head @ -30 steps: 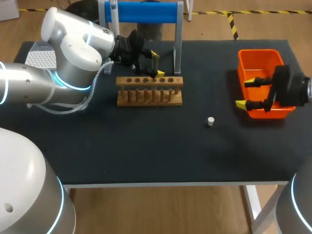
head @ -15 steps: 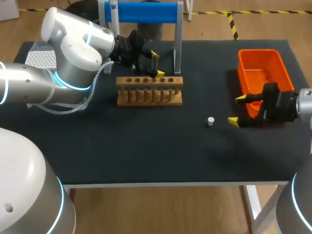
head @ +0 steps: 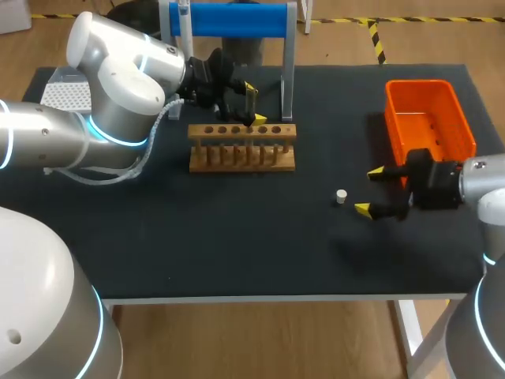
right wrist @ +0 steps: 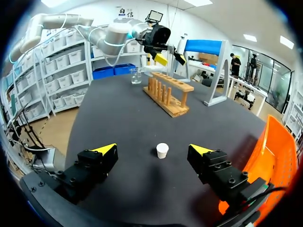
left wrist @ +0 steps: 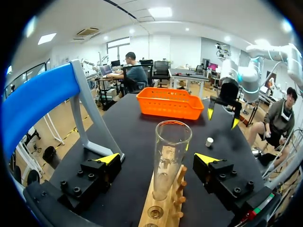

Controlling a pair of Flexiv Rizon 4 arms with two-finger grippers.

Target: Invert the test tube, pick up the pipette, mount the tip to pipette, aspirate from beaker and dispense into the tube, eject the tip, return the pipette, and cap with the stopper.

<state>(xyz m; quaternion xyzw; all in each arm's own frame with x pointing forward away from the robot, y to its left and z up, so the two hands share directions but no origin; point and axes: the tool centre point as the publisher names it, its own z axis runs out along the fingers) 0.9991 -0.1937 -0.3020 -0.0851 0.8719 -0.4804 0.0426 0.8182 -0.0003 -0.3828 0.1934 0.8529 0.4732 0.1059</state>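
From the head camera, your left gripper (head: 254, 103) hangs at about eleven o'clock from the table's middle, over the wooden test tube rack (head: 241, 148). Its wrist camera shows the claw wide. The test tube (left wrist: 171, 156) stands upright in the rack between the fingers, mouth up and uncapped, and neither finger touches the glass. The white stopper (head: 341, 197) lies on the mat at roughly four o'clock from the rack, well apart from it. Your right gripper (head: 369, 189) sits at three o'clock of the stopper, claw wide and empty, tips just short of it. I judge capping to be the step in hand. Bring the right fingers around the stopper, close, lift, then carry it toward ten o'clock to the tube's mouth.
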